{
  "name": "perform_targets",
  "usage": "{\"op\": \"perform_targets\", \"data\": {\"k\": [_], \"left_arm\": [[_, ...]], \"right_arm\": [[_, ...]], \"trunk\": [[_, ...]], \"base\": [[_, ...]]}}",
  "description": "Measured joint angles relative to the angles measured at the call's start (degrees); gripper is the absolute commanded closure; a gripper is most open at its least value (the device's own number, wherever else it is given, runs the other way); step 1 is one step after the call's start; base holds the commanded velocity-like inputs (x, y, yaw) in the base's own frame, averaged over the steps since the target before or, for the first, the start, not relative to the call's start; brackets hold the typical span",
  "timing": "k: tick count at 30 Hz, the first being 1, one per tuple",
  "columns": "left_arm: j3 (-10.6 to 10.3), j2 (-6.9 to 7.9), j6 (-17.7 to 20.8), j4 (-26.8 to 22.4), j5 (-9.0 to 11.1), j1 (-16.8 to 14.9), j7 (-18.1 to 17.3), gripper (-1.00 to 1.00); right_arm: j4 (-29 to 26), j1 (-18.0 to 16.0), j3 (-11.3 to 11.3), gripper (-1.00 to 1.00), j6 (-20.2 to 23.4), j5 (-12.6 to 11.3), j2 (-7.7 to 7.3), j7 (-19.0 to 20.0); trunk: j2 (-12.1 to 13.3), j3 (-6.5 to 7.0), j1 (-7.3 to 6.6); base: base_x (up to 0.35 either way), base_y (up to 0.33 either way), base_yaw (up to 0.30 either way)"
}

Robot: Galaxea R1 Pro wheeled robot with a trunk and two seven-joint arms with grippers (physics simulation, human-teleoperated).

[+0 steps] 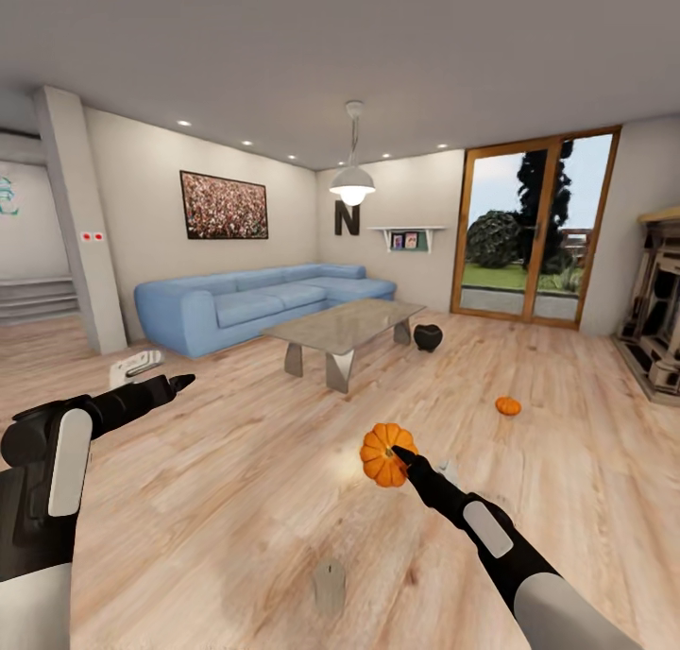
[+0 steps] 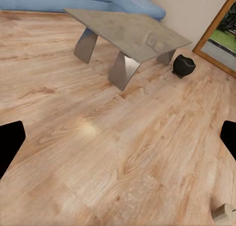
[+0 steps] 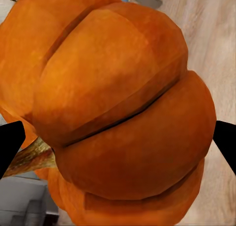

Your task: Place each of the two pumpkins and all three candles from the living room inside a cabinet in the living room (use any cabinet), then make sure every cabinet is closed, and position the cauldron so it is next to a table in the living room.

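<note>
Head view overlooks the room; left wrist shares its table (image 1: 345,324), seemingly nearer

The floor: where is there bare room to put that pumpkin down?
Bare boards lie between the held pumpkin and the table, and on toward the sofa. The table's top looks bare too. It is tighter near the right gripper: one candle stands below it, a second pumpkin lies further right, and the cauldron sits by the table.

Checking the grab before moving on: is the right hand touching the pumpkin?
Touching. In the head view the right hand holds the pumpkin lifted above the floor.
</note>
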Motion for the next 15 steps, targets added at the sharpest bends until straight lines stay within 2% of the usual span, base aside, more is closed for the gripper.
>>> {"op": "perform_targets", "data": {"k": [15], "left_arm": [[0.0, 0.0, 0.0, 0.0, 0.01, 0.0, 0.0, -1.0]], "right_arm": [[0.02, 0.01, 0.05, 1.0, -0.01, 0.11, 0.06, -0.02]], "trunk": [[6.02, 2.69, -3.29]], "base": [[-0.05, 0.034, 0.282]]}}
